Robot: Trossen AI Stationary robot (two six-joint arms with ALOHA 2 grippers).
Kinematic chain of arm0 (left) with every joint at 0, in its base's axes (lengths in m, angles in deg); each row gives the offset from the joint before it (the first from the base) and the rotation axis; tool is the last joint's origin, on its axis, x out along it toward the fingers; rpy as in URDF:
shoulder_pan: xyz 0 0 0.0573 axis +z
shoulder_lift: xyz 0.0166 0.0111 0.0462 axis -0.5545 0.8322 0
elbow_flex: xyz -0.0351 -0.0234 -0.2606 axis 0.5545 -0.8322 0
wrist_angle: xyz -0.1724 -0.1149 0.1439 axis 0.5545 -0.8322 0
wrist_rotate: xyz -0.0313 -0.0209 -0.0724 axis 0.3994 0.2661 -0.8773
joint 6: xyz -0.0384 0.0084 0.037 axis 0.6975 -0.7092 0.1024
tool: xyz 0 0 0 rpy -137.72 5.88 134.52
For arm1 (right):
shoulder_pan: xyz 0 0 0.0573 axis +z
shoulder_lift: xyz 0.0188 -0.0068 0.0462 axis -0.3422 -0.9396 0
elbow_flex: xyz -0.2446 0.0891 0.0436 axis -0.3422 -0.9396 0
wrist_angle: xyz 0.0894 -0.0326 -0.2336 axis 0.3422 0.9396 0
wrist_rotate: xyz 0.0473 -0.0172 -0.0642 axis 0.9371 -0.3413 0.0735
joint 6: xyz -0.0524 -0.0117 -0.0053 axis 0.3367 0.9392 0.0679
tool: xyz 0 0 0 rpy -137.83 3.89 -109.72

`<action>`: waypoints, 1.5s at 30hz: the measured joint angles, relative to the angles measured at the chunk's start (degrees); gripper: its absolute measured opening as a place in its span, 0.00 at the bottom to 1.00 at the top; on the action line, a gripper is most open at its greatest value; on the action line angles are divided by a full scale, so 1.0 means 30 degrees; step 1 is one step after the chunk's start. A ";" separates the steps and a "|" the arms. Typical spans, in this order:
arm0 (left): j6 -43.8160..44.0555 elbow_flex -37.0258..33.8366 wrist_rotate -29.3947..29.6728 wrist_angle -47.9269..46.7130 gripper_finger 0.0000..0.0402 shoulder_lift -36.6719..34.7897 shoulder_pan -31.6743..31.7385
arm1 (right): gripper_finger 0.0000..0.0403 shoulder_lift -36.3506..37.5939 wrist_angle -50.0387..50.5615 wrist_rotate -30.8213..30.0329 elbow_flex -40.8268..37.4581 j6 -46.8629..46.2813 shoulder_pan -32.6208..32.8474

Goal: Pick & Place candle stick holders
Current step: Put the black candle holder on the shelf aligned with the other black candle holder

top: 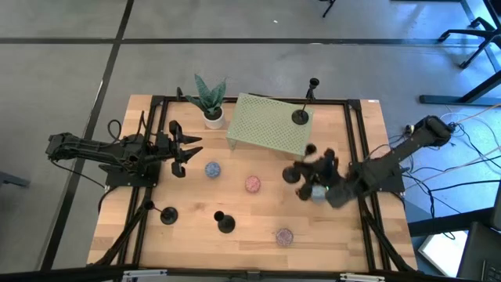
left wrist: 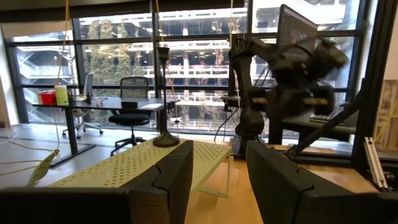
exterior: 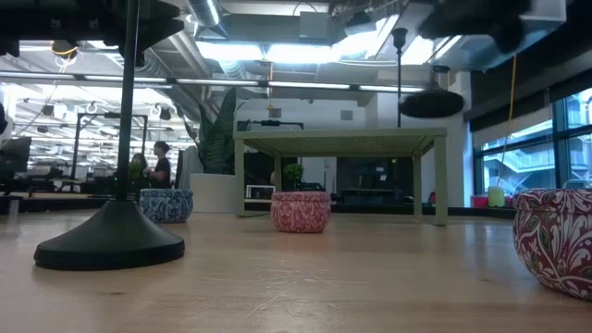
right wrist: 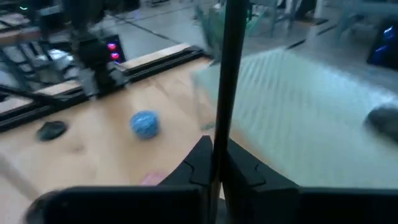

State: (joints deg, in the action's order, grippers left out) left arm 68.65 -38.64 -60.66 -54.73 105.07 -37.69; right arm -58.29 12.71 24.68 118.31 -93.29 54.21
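Note:
My right gripper (top: pixel 311 174) hovers above the table by the green perforated stand's (top: pixel 270 124) near right corner, shut on a black candle stick holder (right wrist: pixel 222 68). That holder's round base (exterior: pixel 432 103) shows blurred in the air. A second holder (top: pixel 301 116) stands on its base on the stand. Two more holders (top: pixel 168 215) (top: pixel 226 225) rest on their bases near the table's front edge. At the table's left, my left gripper (top: pixel 190 149) is open with nothing between its fingers. My right gripper pinches the holder's thin stem (right wrist: pixel 219 127) between its two fingers, which lie across the stem. The fingers come at it about level from the table's right side. The holder is lifted clear of the table.
A blue round tin, a pink round tin and a purple round tin stand on the table between the arms. A potted plant (top: pixel 211 100) stands at the far edge, left of the stand. Black rails (top: pixel 356 141) run along the table's sides.

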 joint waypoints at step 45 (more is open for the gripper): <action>-0.0323 0.0000 -0.0051 -0.0044 0.36 0.0015 0.0001 | 0.05 -0.4986 -0.9557 0.6838 0.2315 0.8309 -1.5700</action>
State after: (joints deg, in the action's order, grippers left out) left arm 67.68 -38.64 -60.82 -54.86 105.11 -37.69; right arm -73.25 -15.96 45.19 125.25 -68.36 7.10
